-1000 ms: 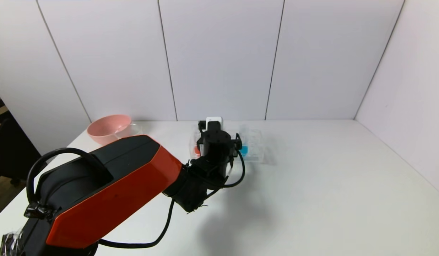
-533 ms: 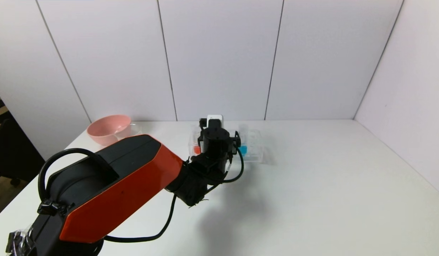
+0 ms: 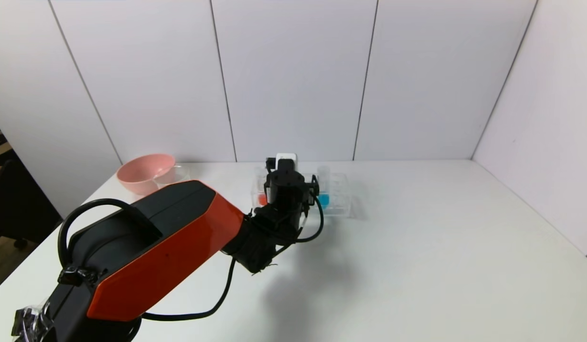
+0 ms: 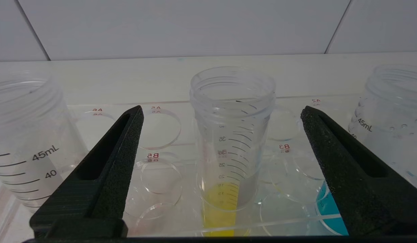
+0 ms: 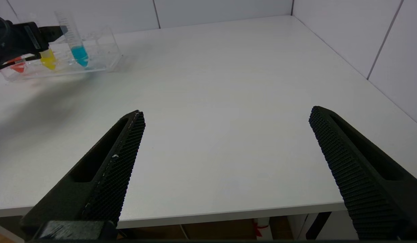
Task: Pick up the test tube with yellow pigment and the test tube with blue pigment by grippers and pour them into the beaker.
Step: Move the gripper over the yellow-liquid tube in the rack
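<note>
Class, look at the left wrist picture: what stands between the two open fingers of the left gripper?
The test tube with yellow pigment stands upright in the clear rack, midway between the left gripper's open fingers, neither touching it, as the left wrist view shows.

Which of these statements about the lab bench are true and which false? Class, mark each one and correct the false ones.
1. The left tool is open, a finger on either side of the test tube with yellow pigment. True.
2. The yellow tube is already lifted out of the clear rack. False: it stands in the rack.
3. The test tube with blue pigment stands in the same rack. True.
4. The right tool is gripping the blue tube. False: it is open over bare table, far from the rack.
5. The pink bowl sits right of the rack. False: left.
</note>
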`<move>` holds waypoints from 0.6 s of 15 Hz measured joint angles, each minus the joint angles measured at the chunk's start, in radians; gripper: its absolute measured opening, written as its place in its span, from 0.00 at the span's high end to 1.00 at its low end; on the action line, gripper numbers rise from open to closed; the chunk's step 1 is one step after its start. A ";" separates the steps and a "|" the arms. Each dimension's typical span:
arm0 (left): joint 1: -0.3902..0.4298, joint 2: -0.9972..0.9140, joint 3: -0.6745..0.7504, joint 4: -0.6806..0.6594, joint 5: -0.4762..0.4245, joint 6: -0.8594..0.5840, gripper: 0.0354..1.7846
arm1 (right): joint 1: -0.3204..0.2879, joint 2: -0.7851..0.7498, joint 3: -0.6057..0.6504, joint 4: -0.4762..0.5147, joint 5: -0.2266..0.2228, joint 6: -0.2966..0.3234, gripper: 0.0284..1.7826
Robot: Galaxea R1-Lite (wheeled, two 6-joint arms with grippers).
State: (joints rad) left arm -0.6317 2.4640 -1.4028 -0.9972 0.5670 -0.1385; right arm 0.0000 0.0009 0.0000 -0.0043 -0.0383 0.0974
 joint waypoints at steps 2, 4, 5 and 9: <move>0.007 0.003 0.000 0.003 0.008 0.000 0.19 | 0.000 0.000 0.000 0.000 0.000 0.000 0.00; 0.007 0.006 -0.002 0.000 -0.002 -0.005 0.72 | -0.002 0.000 -0.001 0.000 0.001 0.000 0.00; 0.008 0.006 -0.001 0.001 0.000 -0.005 0.71 | 0.000 0.000 0.000 0.001 -0.001 0.000 0.00; 0.011 0.005 -0.001 0.002 0.001 -0.004 0.71 | 0.000 0.000 0.000 0.001 0.000 0.000 0.00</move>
State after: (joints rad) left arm -0.6211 2.4694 -1.4036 -0.9953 0.5681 -0.1428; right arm 0.0000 0.0009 0.0000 -0.0036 -0.0379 0.0974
